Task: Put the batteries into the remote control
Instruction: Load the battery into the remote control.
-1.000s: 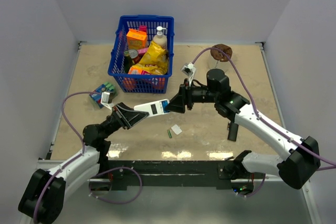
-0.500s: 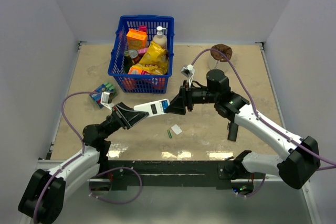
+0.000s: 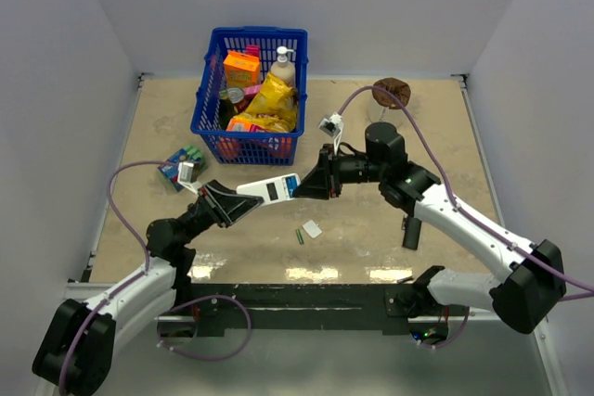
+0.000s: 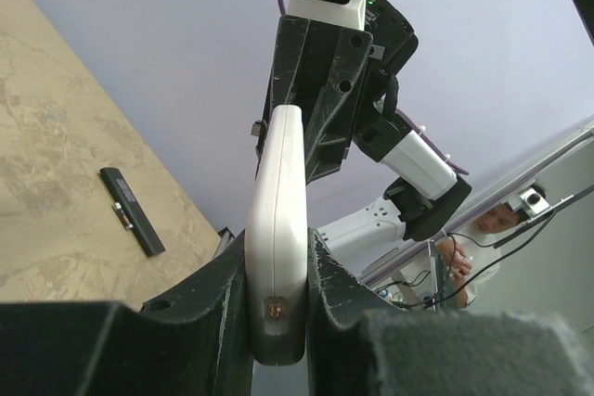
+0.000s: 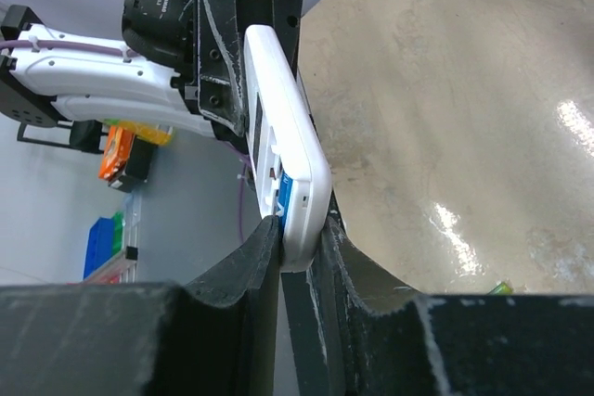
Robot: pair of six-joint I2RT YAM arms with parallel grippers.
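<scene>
The white remote control (image 3: 269, 190) hangs in the air above the table, held at both ends. My left gripper (image 3: 234, 208) is shut on its rounded near end (image 4: 278, 229). My right gripper (image 3: 302, 185) is shut on the other end, and both fingers press the remote's sides (image 5: 290, 169). A blue battery (image 5: 286, 199) sits in the open compartment by the right fingers. One green battery (image 3: 300, 236) lies on the table below, next to a small white cover piece (image 3: 312, 228). Whether other batteries sit in the compartment is hidden.
A blue basket (image 3: 206, 90) full of groceries stands at the back. A battery pack (image 3: 181, 167) lies at the left. A long black remote (image 3: 411, 231) lies at the right, also in the left wrist view (image 4: 132, 210). A brown object (image 3: 392, 92) rests at the back right.
My right gripper's jaws have closed in on the far end of the remote. Both arms and the remote have stayed where they were.
</scene>
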